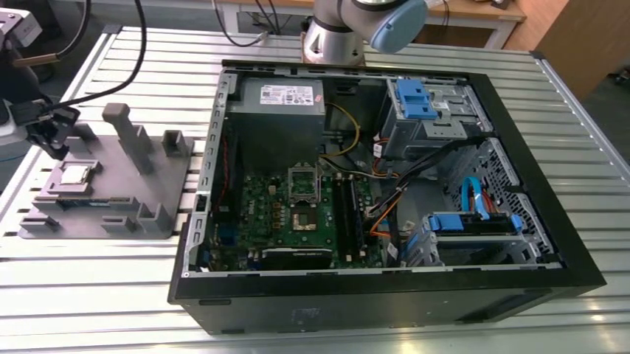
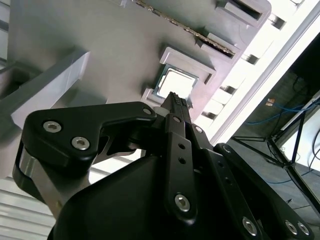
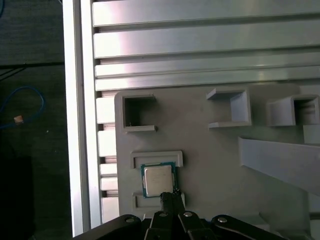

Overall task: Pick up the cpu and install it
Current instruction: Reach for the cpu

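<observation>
The cpu (image 3: 159,180) lies flat, metal top up, in a shallow square pocket of a grey fixture plate (image 3: 210,170). The pocket's raised walls border the chip on two opposite sides. In the exterior view the plate rests on a slotted aluminium table (image 1: 99,295), at the exterior view's left, well apart from the motherboard (image 1: 265,221).

The gripper (image 3: 170,197) hangs above the plate with its two black fingers pressed together and nothing between them. In both wrist views the fingertips appear at one edge of the chip. Whether they touch the chip cannot be determined.

An open computer case (image 1: 394,295) lies on the table just beside the plate. Inside it, the motherboard carries a dark cpu socket (image 1: 302,216) with its metal frame raised. A grey power supply (image 1: 283,96) sits beyond the board.
</observation>
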